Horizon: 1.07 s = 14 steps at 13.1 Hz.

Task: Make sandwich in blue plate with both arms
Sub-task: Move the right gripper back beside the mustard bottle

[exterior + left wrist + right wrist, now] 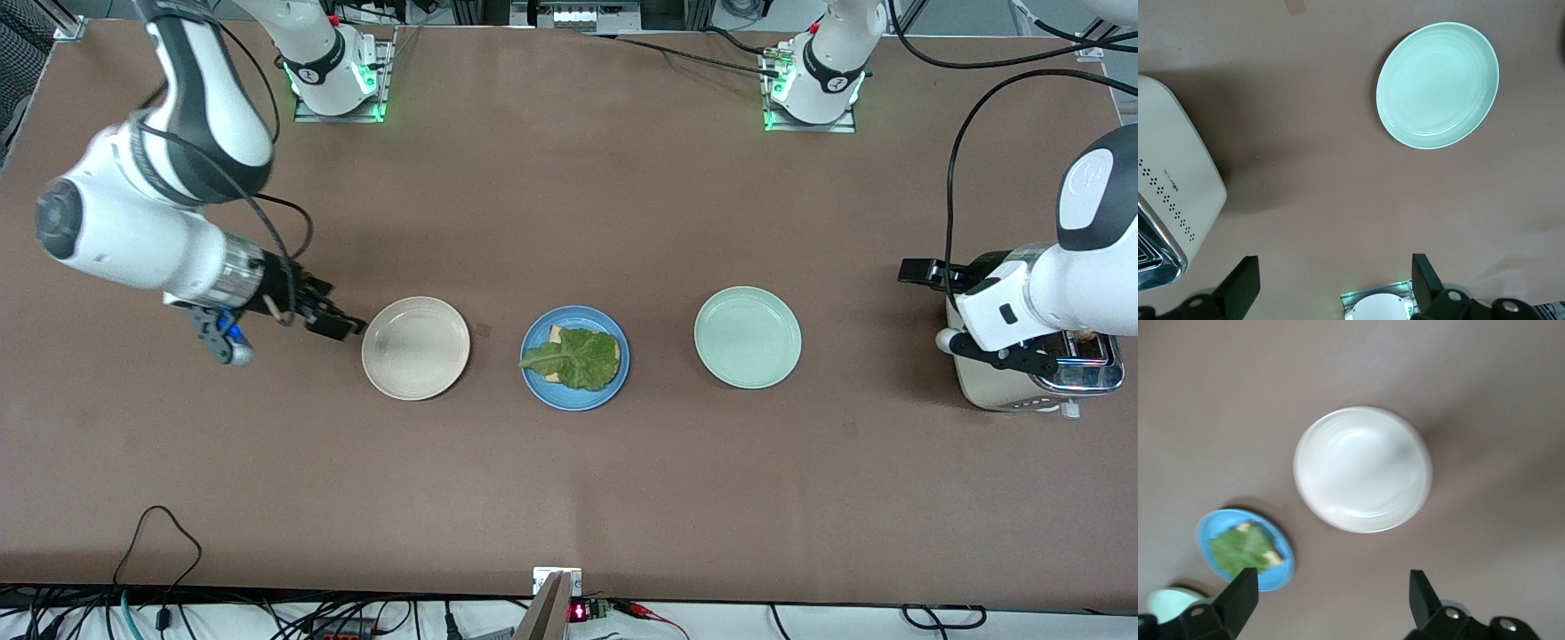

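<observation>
The blue plate (pixel 569 403) lies mid-table, seen also in the right wrist view as the blue plate (pixel 1205 537). On it the sandwich stands as one bread slice (pixel 556 335) under a ruffled lettuce leaf (pixel 578 358), which the right wrist view shows as the lettuce (pixel 1241 550). My right gripper (pixel 333 318) hangs open and empty just off the beige plate's rim, on the side toward the right arm's end. In its wrist view the right gripper (pixel 1333 580) has bare table between its fingers. My left gripper (pixel 969 313) hovers open and empty by the toaster. The left gripper (pixel 1335 267) also has only table between its fingers.
An empty beige plate (pixel 415 348) sits beside the blue plate toward the right arm's end, also seen as the beige plate (pixel 1363 470). An empty pale green plate (pixel 748 337) lies toward the left arm's end. A beige and chrome toaster (pixel 1022 391) stands at that end.
</observation>
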Tool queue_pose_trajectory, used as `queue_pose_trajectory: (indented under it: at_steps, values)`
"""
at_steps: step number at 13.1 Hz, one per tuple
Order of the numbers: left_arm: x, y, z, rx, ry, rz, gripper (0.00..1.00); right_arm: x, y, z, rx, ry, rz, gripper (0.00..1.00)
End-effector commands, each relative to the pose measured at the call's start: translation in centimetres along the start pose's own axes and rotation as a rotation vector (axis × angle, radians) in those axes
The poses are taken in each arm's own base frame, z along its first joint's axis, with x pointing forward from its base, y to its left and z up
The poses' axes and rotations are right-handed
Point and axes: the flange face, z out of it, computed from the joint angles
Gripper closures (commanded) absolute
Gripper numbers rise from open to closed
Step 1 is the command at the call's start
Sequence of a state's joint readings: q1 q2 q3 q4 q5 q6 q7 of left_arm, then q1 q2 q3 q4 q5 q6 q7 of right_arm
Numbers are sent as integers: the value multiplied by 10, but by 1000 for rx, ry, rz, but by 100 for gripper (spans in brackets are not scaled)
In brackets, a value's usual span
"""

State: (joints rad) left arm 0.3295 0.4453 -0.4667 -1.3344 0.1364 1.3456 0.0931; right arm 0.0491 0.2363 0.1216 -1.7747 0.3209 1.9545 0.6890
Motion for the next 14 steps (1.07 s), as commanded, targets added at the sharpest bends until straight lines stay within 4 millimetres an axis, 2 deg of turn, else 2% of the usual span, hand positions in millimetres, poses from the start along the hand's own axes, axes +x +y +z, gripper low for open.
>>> queue_pose_trajectory:
  at_steps: [1,2,4,9,11,13,14]
  values:
    - [3,1,-4,17,8,-3,0,-4,47,-18,-88,18,-170,0]
    - [2,0,-5,18,9,-3,0,-1,67,-26,-122,28,-243,0]
    - [3,1,-4,19,8,-5,0,3,92,-34,-172,45,-350,0]
    - [2,4,-6,17,11,-1,0,17,136,-73,-281,73,-676,0]
    - [2,5,-7,16,12,-1,0,21,160,-90,-287,44,-757,0]
    - [1,5,-7,17,12,-1,0,20,167,-98,-291,29,-817,0]
    - [2,4,-6,18,11,0,0,25,178,-100,-290,14,-836,0]
